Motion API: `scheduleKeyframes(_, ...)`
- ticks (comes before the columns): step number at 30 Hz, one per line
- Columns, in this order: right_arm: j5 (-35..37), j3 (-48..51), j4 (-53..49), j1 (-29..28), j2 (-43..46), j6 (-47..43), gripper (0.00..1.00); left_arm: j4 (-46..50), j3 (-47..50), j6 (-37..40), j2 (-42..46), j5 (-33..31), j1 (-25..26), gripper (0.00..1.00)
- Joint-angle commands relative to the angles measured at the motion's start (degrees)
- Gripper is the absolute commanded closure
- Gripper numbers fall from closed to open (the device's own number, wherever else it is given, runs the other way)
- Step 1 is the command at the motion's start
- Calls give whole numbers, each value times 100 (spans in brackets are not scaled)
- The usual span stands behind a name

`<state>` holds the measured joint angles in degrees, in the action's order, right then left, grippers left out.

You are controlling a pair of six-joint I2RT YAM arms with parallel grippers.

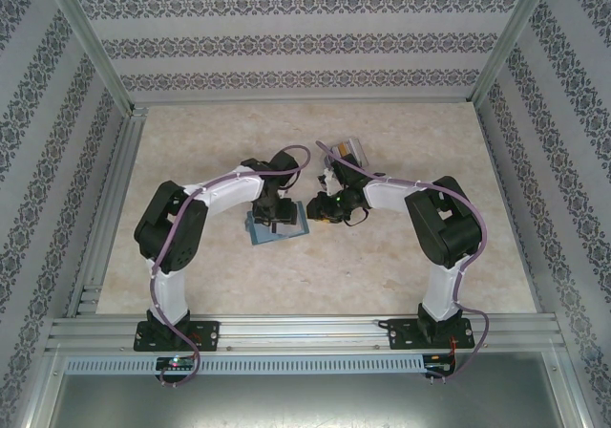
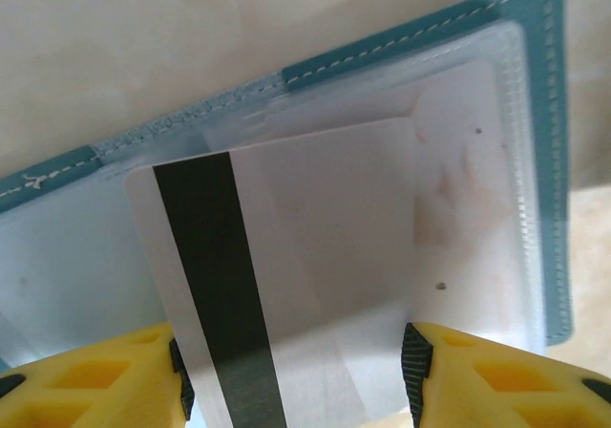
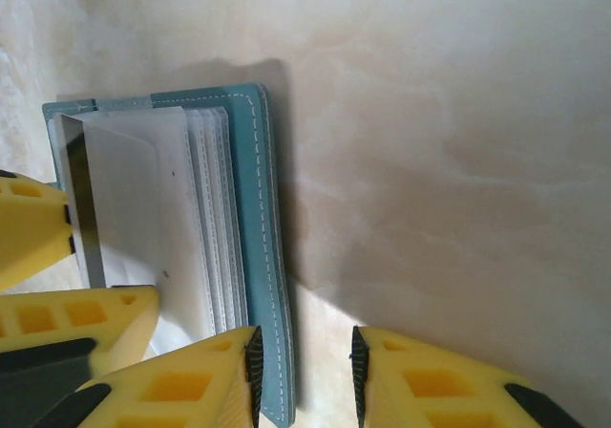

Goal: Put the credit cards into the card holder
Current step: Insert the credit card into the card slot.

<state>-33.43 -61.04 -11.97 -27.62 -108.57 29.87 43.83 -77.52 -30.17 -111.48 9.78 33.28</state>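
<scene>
Card holder [image 1: 278,225] lies open mid-table [image 1: 239,285], well apart from every edge, with bare surface all round. A silver card [image 2: 315,256] spans the left gripper [image 2: 296,361] pads; clamped or loose, I cannot tell. The right gripper [image 3: 304,371], jaws parted, straddles the holder's stitched teal edge; other credit cards [image 1: 346,149] lie toward the far edge

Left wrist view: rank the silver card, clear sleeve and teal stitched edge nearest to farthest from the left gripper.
1. silver card, between the left gripper's fingers.
2. clear sleeve, beyond the card, upper right.
3. teal stitched edge, outermost, far right.
</scene>
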Motion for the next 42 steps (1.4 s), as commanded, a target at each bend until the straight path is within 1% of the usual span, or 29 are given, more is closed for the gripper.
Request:
scheduleKeyframes(1, 73, -151, -109, -9, 43, -129, 66, 312, -105, 99, -124, -42, 74, 40)
scheduleKeyframes(6, 73, -151, -104, 1, 33, -132, 66, 540, -328, 82, -182, -320, 176, 39)
scheduleKeyframes(11, 38, -182, -113, -2, 2, -138, 66, 1181, -856, 101, -476, -1036, 412, 37)
scheduleKeyframes(13, 52, -190, -122, 2, 15, -131, 66, 1470, -1062, 151, -663, -1256, 501, 32)
scheduleKeyframes(17, 56, -200, -155, 14, 13, -162, 66, 1547, -1090, 179, -735, -1354, 539, 24)
scheduleKeyframes(18, 55, -194, -150, 9, 17, -154, 66, 1573, -1099, 176, -728, -1386, 539, 19)
scheduleKeyframes(19, 56, -186, -143, 12, 21, -149, 66, 1593, -1103, 176, -718, -1400, 539, 18)
scheduleKeyframes(23, 30, -176, -122, 0, 14, -129, 66, 1344, -963, 154, -406, -1336, 539, 18)
scheduleKeyframes(26, 42, -196, -154, -5, 86, -134, 66, 987, -757, 124, 136, -1291, 531, 18)
scheduleKeyframes(28, 101, -269, -268, 2, 133, -202, 66, 672, -572, 72, 603, -1168, 490, 19)
scheduleKeyframes(30, 176, -319, -336, -4, 201, -257, 66, 220, -216, -24, 1082, -902, 366, 20)
scheduleKeyframes(34, 368, -420, -548, -55, 373, -347, 66, -725, 752, -360, 1992, -361, -146, 22)
scheduleKeyframes(39, 768, -642, -947, -347, 632, -545, 66, -1898, 2047, -864, 2533, 854, -1046, 27)
scheduleKeyframes(42, 894, -840, -1138, -576, 691, -608, 67, -2188, 2517, -993, 2609, 1093, -1367, 31)
